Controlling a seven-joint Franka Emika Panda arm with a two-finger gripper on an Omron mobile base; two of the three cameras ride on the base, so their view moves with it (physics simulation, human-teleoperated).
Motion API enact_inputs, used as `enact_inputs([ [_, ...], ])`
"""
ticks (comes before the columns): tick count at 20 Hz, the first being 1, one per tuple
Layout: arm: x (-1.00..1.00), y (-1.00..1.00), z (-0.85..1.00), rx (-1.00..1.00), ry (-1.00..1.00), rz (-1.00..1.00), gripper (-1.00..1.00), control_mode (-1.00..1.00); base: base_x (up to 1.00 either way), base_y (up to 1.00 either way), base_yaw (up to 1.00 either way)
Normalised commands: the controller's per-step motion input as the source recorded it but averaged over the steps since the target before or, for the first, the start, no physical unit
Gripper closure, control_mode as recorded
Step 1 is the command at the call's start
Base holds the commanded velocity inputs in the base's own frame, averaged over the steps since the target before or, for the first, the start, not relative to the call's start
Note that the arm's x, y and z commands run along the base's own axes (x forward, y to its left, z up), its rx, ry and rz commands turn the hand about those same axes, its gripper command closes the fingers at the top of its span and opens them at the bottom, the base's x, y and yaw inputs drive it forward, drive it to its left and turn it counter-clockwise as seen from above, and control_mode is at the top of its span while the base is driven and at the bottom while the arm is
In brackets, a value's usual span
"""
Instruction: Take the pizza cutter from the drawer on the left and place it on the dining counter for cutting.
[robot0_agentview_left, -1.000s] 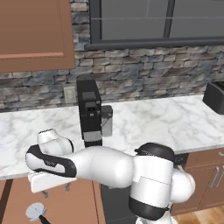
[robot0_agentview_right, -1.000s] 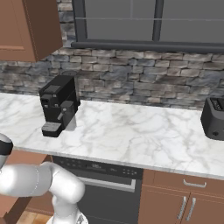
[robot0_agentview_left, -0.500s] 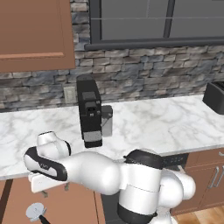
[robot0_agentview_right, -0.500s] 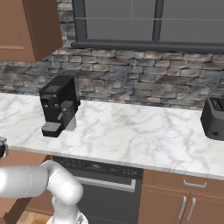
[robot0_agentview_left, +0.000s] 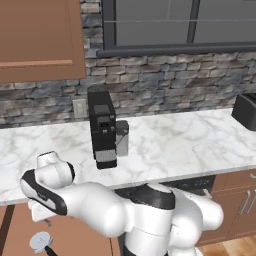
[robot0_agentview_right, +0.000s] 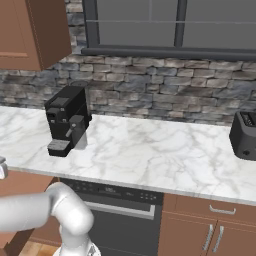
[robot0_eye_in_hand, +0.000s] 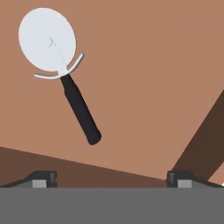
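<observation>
the end effector (robot0_eye_in_hand: 111, 177) is hanging wide open over the open reddish-brown wood drawer (robot0_eye_in_hand: 144, 78), holding nothing — the pizza cutter with the round silver wheel and short black handle (robot0_eye_in_hand: 61, 70) is lying flat ahead and to its left. closing off-centre could be nudging the slim handle aside. the dark drawer wall (robot0_eye_in_hand: 199, 140) to its right is crowding any sideways approach.

in the hand view the pizza cutter (robot0_eye_in_hand: 61, 70) lies flat on the floor of the drawer (robot0_eye_in_hand: 153, 87), wheel toward 11 o'clock, handle toward 5 o'clock (apart from both fingers (robot0_eye_in_hand: 43, 178)). in the left base view the coffee machine (robot0_agentview_left: 102, 127) stands on the countertop (robot0_agentview_left: 175, 145), the toaster (robot0_agentview_left: 246, 111) at 3 o'clock from it.
</observation>
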Motion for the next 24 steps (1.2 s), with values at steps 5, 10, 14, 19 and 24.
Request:
enact_inputs([
  [5,0.0,0.13,-0.31,0.0,-0.01,0.0,-1.0,-1.0,0.0,0.0,0.0],
  [10,0.0,0.25,-0.42,-0.02,-0.18,0.0,-1.0,-1.0,0.0,0.0,0.0],
  [14,0.0,0.07,-0.32,0.02,-0.2,0.03,-1.0,-1.0,0.0,0.0,0.0],
  [19,0.0,0.0,-0.31,0.12,-0.1,0.09,-1.0,-1.0,0.0,0.0,0.0],
  [24,0.0,0.05,-0.21,0.17,0.02,0.14,-1.0,-1.0,0.0,0.0,0.0],
])
